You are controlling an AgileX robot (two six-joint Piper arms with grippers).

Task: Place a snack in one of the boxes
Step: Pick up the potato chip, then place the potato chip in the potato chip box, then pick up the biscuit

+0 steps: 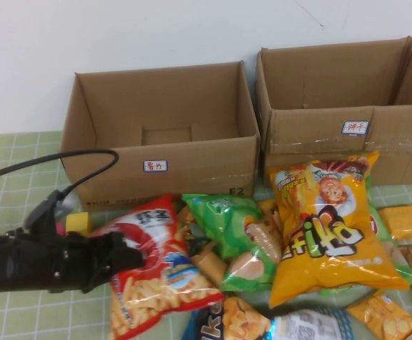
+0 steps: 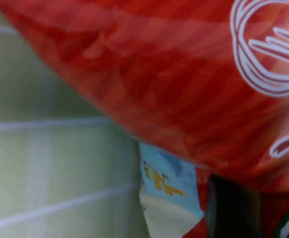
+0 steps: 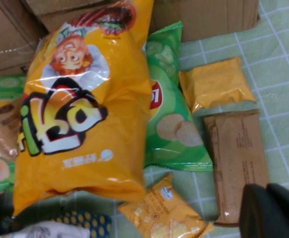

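Observation:
The snack, a red shrimp-stick bag (image 1: pixel 156 273), lies in front of the brown F2 box (image 1: pixel 160 173), which stands open at the back left. My left gripper (image 1: pixel 124 256) comes in from the left and is shut on the bag's left edge. In the left wrist view the red bag (image 2: pixel 174 84) fills the top and right, a pale blue piece of its back shows, and one dark finger (image 2: pixel 229 210) sits against it. My right gripper (image 3: pixel 266 198) is out of the high view; it hovers shut and empty above a brown flat packet (image 3: pixel 236 158).
A taller taped box (image 1: pixel 347 149) stands at the back right. A yellow-orange cartoon-boy bag (image 1: pixel 326 223), green chip bags (image 1: pixel 234 230), small orange packets (image 1: pixel 403 221) and a dark-blue bag (image 1: pixel 262 326) crowd the green checked cloth in front of the boxes.

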